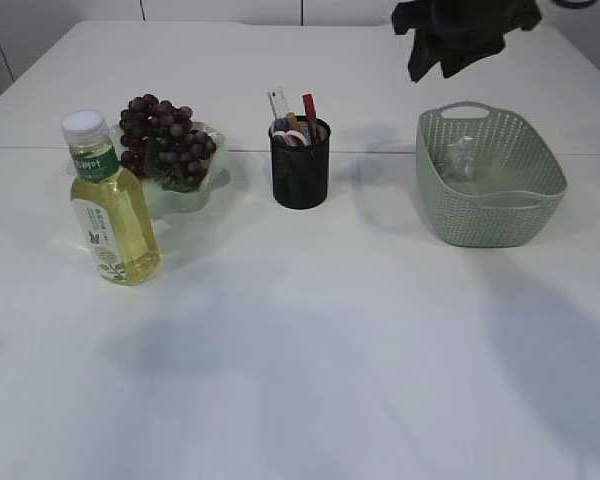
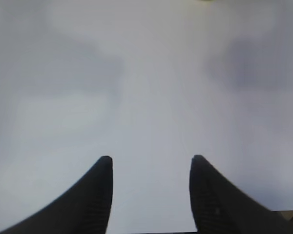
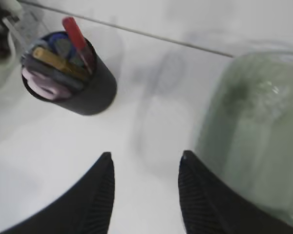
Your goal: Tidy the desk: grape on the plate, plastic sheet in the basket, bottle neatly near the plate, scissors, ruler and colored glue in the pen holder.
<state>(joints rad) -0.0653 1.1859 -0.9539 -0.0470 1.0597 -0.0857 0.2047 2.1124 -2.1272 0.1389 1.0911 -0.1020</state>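
Plastic sheet point(image 1: 462, 158) lies crumpled in the basket point(image 1: 480, 215): light, flimsy, pinch a fold; both grippers point(image 2: 151, 168) point(image 3: 146, 163) half-open, empty.

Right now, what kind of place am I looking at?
Probably a desk set up for a tidying trial: a plain white table holding a black mesh pen holder, a green plastic basket and a yellow drink bottle.

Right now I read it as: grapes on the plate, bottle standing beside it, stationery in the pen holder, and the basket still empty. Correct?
Not quite: the basket is not empty. The exterior view shows the crumpled plastic sheet lying inside it. The rest holds: grapes on the plate, bottle standing beside it, stationery in the pen holder.
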